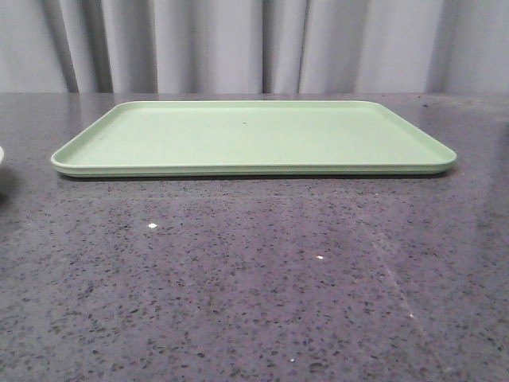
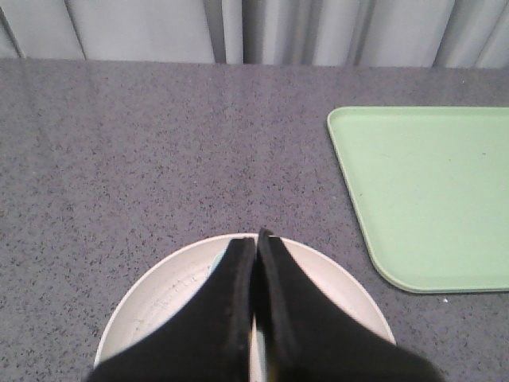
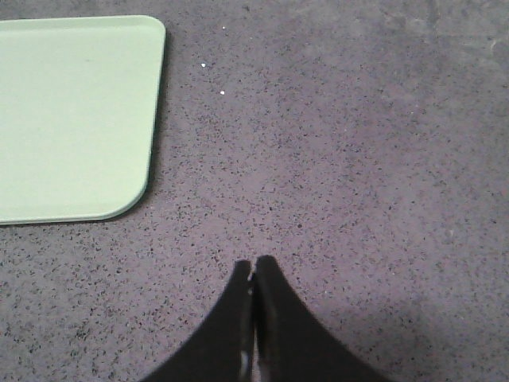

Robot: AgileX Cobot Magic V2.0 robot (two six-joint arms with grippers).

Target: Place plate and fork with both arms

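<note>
L gripper [image 2: 255,239] pressed together over plate [image 2: 171,290]; R gripper [image 3: 254,267] pressed together, tray [image 3: 75,111] at its 10 o'clock. Fork not visible. Risk: unopened fingers shove plate.

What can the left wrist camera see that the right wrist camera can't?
Only the left wrist view shows the plate, lying under the closed left gripper, and the curtain behind the table. Only the right wrist view shows the closed right gripper, with nothing but bare table under it. Both show a corner of the green tray, and neither shows the fork.
</note>
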